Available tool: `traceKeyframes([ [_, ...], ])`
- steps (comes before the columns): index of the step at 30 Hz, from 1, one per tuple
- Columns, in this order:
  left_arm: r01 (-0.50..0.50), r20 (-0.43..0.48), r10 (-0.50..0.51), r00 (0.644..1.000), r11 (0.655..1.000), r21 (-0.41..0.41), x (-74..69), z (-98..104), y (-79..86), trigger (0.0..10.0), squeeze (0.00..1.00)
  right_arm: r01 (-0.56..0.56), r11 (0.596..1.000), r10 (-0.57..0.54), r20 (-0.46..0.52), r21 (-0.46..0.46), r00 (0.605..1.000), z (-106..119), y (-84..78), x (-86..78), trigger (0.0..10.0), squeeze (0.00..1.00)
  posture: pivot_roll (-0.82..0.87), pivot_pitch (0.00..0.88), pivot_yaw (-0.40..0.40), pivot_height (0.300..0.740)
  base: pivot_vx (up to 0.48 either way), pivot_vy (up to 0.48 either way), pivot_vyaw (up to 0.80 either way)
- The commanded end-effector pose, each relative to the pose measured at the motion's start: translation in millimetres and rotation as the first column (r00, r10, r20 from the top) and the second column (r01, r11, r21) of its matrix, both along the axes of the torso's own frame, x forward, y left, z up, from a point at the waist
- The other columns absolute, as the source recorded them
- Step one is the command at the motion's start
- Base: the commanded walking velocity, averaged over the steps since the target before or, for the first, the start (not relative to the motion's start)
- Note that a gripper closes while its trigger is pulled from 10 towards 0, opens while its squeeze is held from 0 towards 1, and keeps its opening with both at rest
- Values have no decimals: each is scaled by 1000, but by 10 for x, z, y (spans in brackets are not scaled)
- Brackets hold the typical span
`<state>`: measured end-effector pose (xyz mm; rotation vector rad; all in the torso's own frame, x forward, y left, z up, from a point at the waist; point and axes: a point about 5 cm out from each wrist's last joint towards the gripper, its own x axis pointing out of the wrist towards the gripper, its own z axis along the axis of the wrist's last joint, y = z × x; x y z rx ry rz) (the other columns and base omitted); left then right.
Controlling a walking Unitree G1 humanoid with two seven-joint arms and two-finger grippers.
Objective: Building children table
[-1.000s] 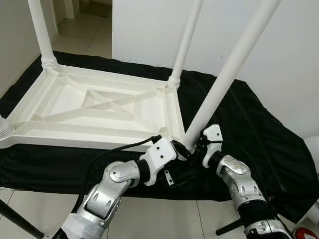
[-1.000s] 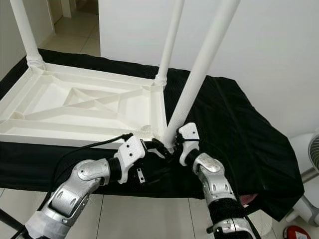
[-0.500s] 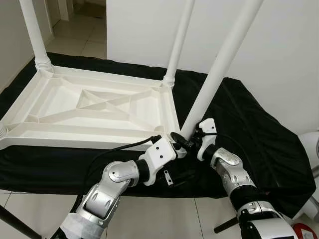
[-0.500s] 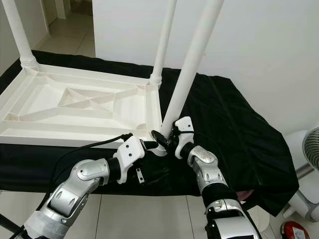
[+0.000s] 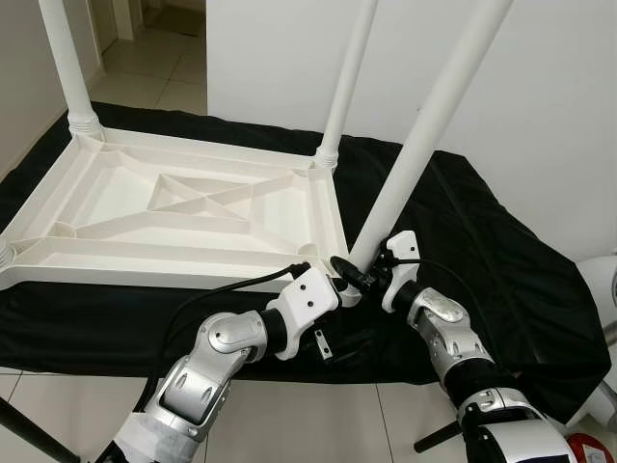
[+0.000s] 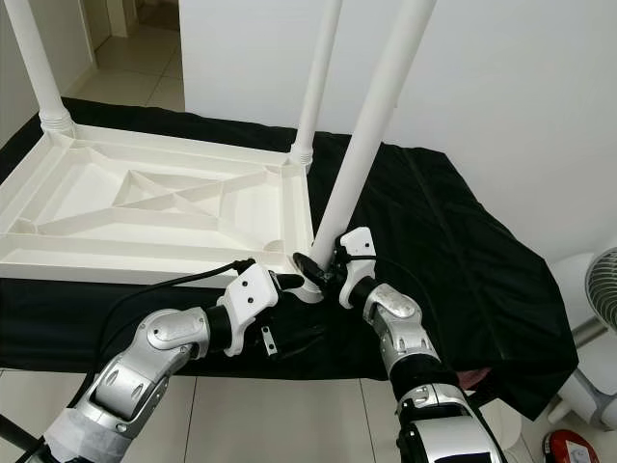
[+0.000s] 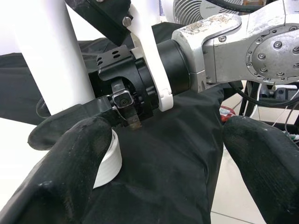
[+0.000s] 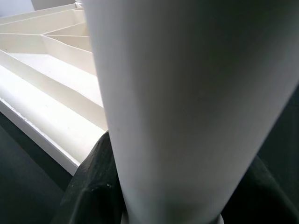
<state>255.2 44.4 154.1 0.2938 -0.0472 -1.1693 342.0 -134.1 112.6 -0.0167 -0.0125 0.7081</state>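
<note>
Inverted tabletop [image 5: 193, 207] is lying on the black-draped bench [image 5: 482, 241]; three legs are standing, the fourth leg [image 5: 424, 145] is upright in its corner too. Right end effector [image 5: 371, 275] is clamping its base; left end effector [image 5: 337, 289] is gaping beside it.

A black cloth [image 5: 501, 251] covers the desk. A white wall [image 5: 559, 116] stands behind it, a tiled floor [image 5: 145, 68] at far left, a fan [image 6: 600, 289] at right.

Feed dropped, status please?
Right hand shut on table leg near its base. Left hand open at corner socket. Leg upright, set in tabletop.
</note>
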Motion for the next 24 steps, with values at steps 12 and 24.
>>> traceKeyframes([
  [12,-8,15,9,1000,1000,-26,-6,28,-74,10000,0,334,942,-324,-166,36,931,-236,0,-98,10000,0,37,0,-163,740,0,0,0],
  [24,-26,22,26,999,999,-34,15,41,-71,10000,0,640,763,-611,-221,89,760,-206,192,-263,10000,0,35,0,-171,740,0,0,0],
])
